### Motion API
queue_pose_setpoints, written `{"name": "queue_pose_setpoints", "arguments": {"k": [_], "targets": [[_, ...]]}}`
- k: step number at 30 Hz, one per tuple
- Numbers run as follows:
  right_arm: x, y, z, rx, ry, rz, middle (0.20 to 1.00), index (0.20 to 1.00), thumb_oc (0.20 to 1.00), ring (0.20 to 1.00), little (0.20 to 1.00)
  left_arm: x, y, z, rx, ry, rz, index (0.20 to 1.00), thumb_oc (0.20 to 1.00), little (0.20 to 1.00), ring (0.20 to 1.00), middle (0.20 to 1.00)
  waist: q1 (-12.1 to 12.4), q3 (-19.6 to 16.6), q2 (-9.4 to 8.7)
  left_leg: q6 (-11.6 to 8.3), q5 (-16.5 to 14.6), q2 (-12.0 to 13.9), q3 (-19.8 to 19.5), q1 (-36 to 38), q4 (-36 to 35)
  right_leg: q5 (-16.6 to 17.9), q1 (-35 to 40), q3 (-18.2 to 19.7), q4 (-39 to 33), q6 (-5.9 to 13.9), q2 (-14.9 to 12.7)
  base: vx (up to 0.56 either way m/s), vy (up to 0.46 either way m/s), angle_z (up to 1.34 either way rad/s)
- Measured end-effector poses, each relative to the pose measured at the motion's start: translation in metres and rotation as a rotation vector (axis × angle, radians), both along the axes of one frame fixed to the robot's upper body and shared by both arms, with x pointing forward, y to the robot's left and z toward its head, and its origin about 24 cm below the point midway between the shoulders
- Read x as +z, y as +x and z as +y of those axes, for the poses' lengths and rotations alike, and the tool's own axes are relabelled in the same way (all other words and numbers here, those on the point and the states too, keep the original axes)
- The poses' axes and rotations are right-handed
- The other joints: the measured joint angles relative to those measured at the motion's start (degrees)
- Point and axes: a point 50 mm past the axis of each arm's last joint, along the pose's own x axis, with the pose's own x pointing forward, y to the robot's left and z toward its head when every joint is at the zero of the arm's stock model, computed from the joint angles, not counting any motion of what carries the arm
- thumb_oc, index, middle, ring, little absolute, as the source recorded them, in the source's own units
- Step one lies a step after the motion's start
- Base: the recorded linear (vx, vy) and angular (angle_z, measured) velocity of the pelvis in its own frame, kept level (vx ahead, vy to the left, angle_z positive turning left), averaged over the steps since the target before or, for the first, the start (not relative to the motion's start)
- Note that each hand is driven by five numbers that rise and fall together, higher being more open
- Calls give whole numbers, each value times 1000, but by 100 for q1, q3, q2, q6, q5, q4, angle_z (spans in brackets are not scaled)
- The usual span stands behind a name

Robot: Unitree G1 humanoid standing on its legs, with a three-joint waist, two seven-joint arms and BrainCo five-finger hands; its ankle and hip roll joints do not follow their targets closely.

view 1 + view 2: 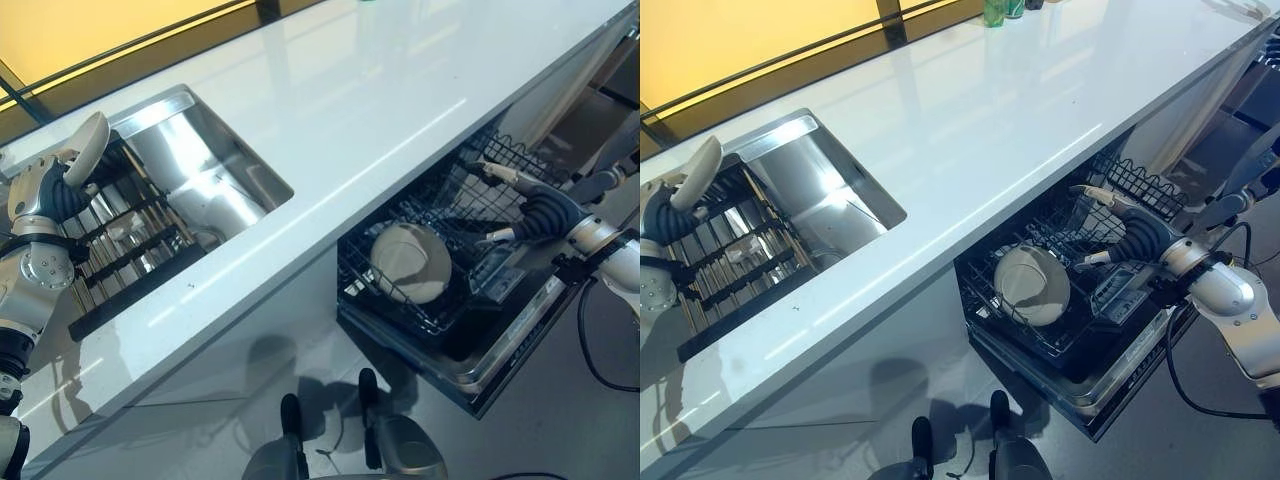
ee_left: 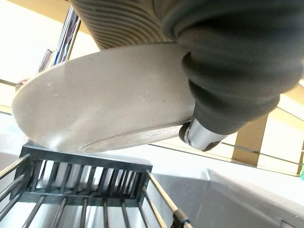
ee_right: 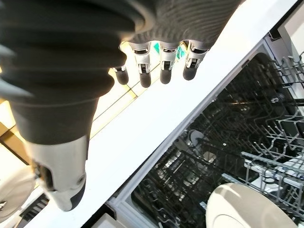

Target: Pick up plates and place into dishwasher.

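We hold a plate (image 1: 90, 147) on edge in our left hand (image 1: 48, 190), fingers curled round its rim, above the drying rack (image 1: 120, 250) in the sink (image 1: 215, 165) at nine o'clock. It may slip crossing the bench (image 1: 380, 90). Our right hand (image 1: 1130, 235), fingers relaxed, hovers over the dishwasher rack (image 1: 420, 300), where another plate (image 1: 410, 262) could be struck.

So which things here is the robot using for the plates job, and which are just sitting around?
For the job:
- plate gripped in the left hand
- plate already standing in the dishwasher rack
- drying rack in the sink
- right hand, open over the dishwasher

Just sitting around:
- green bottles at the far edge of the white counter
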Motion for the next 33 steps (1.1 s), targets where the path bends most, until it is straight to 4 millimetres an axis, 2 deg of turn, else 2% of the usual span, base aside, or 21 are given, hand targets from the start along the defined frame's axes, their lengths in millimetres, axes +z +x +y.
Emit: {"name": "queue_pose_setpoints", "arguments": {"k": [3, 9, 14, 17, 20, 24, 33], "targets": [[0, 0, 0, 2, 0, -1, 1000, 1000, 1000, 1000, 1000, -4, 2, -6, -37, 17, 20, 200, 200, 200, 200, 200, 3, -89, 14, -4, -11, 6, 0, 64, -2, -14, 68, 10, 0, -17, -7, 0, 0, 0], [4, -1, 1, -1, 23, -69, 1000, 1000, 1000, 1000, 1000, -4, 8, -33, -178, 113, 39, 200, 200, 200, 200, 200, 25, -263, 18, -3, -8, 8, -1, 71, -3, -13, 75, 10, 0, -16, -8, 20, -34, 0], [13, -3, 5, 12, 50, -175, 1000, 1000, 1000, 1000, 1000, 0, 10, -48, -260, 151, 29, 200, 200, 200, 200, 200, 14, -328, 22, -1, -21, 17, -6, 173, -4, -27, 171, -7, -1, -36, -3, 29, -47, -1], [24, 0, 14, 46, 50, -245, 1000, 1000, 1000, 1000, 1000, -1, 13, -57, -315, 174, 51, 200, 200, 200, 200, 200, 42, -501, 36, -2, -21, 20, -14, 170, -4, -34, 174, -23, -1, -46, 0, 18, -52, 3], [36, 4, 26, 94, 35, -301, 1000, 1000, 1000, 1000, 1000, 2, 18, -71, -377, 194, 62, 200, 200, 200, 200, 200, 135, -568, 33, -3, -21, 23, -20, 255, -4, -36, 261, -30, -2, -47, 2, 11, -58, 2], [38, 11, 41, 136, -11, -315, 1000, 1000, 1000, 1000, 1000, 8, 21, -93, -492, 222, 60, 200, 200, 200, 200, 200, 274, -776, 19, -6, -21, 20, -82, 264, -4, -45, 300, -93, -2, -53, -10, 13, -60, 8], [40, 28, 53, 149, -95, -319, 1000, 1000, 1000, 1000, 1000, 18, 21, -134, -698, 284, 68, 200, 200, 200, 200, 200, 505, -1101, -27, -4, -18, 20, -235, 349, -5, -106, 464, -197, -2, -74, -19, 19, -45, 9]]}}
